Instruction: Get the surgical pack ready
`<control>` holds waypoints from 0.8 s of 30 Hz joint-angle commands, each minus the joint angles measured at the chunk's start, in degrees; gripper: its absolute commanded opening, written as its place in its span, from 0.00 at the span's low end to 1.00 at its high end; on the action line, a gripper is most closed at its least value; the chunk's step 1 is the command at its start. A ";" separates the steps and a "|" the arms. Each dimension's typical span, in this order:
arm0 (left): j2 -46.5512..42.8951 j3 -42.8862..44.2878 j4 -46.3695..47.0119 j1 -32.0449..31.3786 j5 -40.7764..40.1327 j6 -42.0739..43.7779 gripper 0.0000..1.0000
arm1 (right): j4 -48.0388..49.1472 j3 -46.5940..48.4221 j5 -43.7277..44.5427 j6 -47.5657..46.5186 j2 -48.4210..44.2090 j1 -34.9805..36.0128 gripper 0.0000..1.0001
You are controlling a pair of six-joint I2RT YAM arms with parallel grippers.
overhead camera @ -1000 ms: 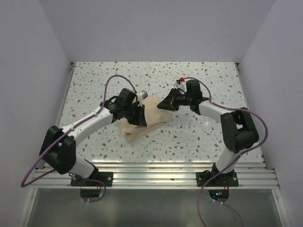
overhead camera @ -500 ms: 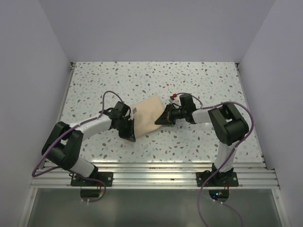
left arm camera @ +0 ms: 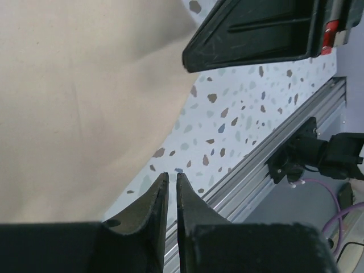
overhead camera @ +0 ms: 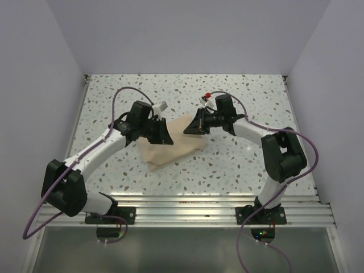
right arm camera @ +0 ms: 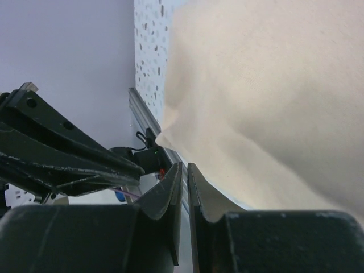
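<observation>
Top view: the tan kraft-paper surgical pack, loosely folded, lies mid-way on the speckled white worktop. The left gripper and right gripper sit over its middle. Left wrist view: left gripper nearly closed on a thin slit, gripping nothing, pack at upper left. Right wrist view: right gripper likewise, pack at upper right.

My left arm and right arm are both white tubes linked by chunky black joints, each standing on a black base plate. A purple cable loops loosely along each one, and the right wrist carries a small red mark. Through the wrist cameras I see matte black fingers, scuffed and tapering to thin tips.
</observation>
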 commanded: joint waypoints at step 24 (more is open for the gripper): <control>10.16 -4.55 -0.77 10.50 -5.13 1.66 0.06 | -7.52 -4.79 2.12 -7.97 0.52 -0.13 0.11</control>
